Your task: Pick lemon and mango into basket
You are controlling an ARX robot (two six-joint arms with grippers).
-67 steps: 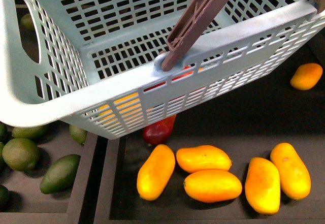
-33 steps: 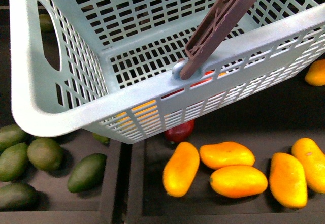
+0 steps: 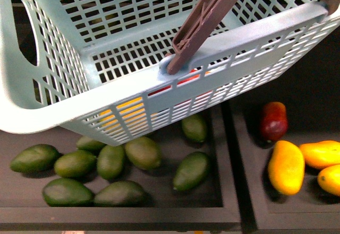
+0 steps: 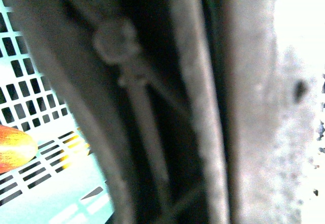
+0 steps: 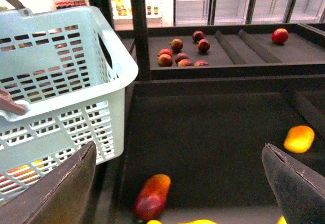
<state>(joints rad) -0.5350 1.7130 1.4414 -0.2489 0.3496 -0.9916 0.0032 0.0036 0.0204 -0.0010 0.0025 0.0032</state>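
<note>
Dark grey fingers of the right gripper, spread wide apart with nothing between them, hang over a black display tray. Below them, toward the left finger, the mango lies on the tray floor, dark red shading to orange at its upper end; in the front view it sits in the right-hand tray, just behind three yellow mangoes. A single yellow fruit lies well apart near the right finger. The basket, light teal with slotted walls, stands beside the gripper; its brown handle rises at a slant from a pivot on the near rim. Green avocados fill the left-hand tray beneath it. Red and yellow patches show through the basket's lattice; what they are cannot be told. Left wrist view: blurred grey close-up, finger state cannot be told; teal lattice and a red-orange fruit at its edge. A rear shelf holds red fruits.
</note>
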